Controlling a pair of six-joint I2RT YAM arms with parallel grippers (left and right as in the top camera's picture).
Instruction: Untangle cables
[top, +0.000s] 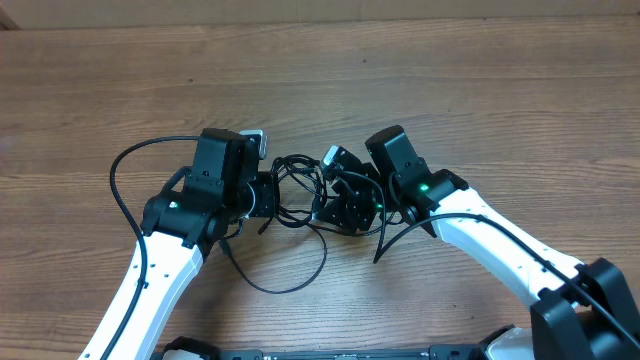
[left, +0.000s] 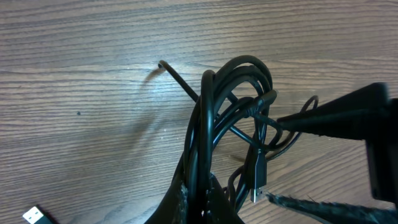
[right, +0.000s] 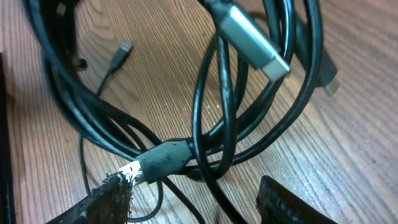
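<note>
The right end effector (right: 196, 186) stands with its jaws apart. One finger (right: 109, 200) touches the metal tip of a plug sleeve (right: 165, 158) and the other is clear of everything, so nothing is clamped there. The left end effector (top: 265, 195) is buried in the same knot, and the bundle runs down against one of its fingers (left: 186, 202), but I cannot tell whether the pads pinch it or merely lie beside it. Between the two hang the cables (top: 300, 185), a tight cluster of black loops above the middle of the worktop (top: 450, 90). The chief risk, as I judge it, is closing on the wrong strands. Several cords cross right at the right fingers, so a squeeze here could catch two or three at once, and a pull would then tighten the knot instead of opening it. The silver-shelled plug (right: 255, 43) lies across the loops and could snag on one if dragged through, and a small hanging plug (left: 258, 177) could catch likewise. Gripping a plug by its bare metal tip invites slipping. With both arms this close, their fingers may collide, or one may snare the thicker arm wires (top: 113, 185) instead of a cord. If only one side holds, the whole bundle will likely just swing in the air without loosening.
</note>
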